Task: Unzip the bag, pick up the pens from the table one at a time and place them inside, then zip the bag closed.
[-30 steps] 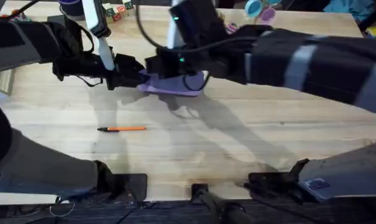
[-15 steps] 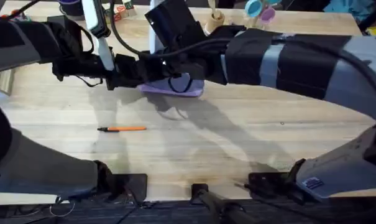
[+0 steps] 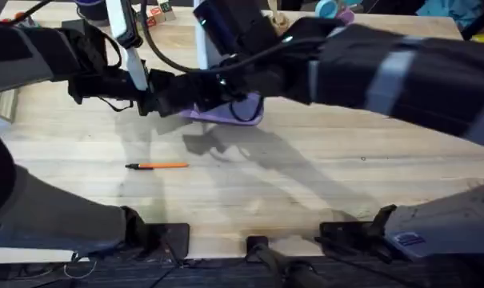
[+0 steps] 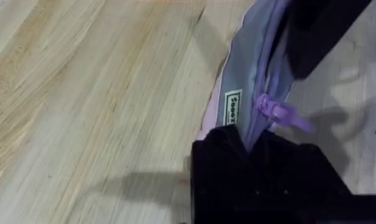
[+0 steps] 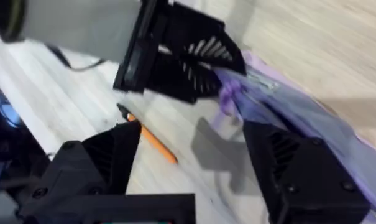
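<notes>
Across the table point(image 3: 322, 192) we see broad bare wood toward the near edge, where one orange pen point(image 3: 158, 166) lies alone. Farther back, our left gripper point(image 4: 253, 146) pinches the end of one lavender bag point(image 3: 226, 112), its zip pull point(image 4: 281, 112) just beyond; our right gripper point(image 5: 188, 149) hangs open above it

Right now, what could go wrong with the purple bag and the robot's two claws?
1. The right gripper is open, and the zip pull ahead of it is small and floppy. The fingers could close beside it and miss.
2. The left gripper pinches only one end of the bag. A hard tug on the zip might drag the bag out of that hold or slide it along the table.
</notes>
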### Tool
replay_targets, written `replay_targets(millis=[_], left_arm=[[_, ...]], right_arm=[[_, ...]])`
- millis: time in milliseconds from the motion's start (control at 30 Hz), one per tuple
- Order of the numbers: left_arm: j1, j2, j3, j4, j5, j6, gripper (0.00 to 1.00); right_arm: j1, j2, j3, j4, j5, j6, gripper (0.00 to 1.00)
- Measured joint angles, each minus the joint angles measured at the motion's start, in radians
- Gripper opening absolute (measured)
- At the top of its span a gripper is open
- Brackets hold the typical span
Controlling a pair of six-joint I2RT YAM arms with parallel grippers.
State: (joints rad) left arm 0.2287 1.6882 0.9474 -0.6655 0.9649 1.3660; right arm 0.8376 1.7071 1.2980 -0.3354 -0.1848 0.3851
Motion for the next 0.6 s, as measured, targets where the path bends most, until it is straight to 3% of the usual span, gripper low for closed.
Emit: replay_targets(millis=[367, 600], left_arm=[[0.0, 0.0, 0.0, 0.0, 0.0, 0.0, 0.043], [0.0, 0.0, 0.0, 0.0, 0.0, 0.0, 0.043]], right_arm=[[-0.094, -0.197, 0.001, -0.211, -0.006, -0.117, 0.995], [-0.126, -0.279, 0.002, -0.26, 0.039, -0.15, 0.996]])
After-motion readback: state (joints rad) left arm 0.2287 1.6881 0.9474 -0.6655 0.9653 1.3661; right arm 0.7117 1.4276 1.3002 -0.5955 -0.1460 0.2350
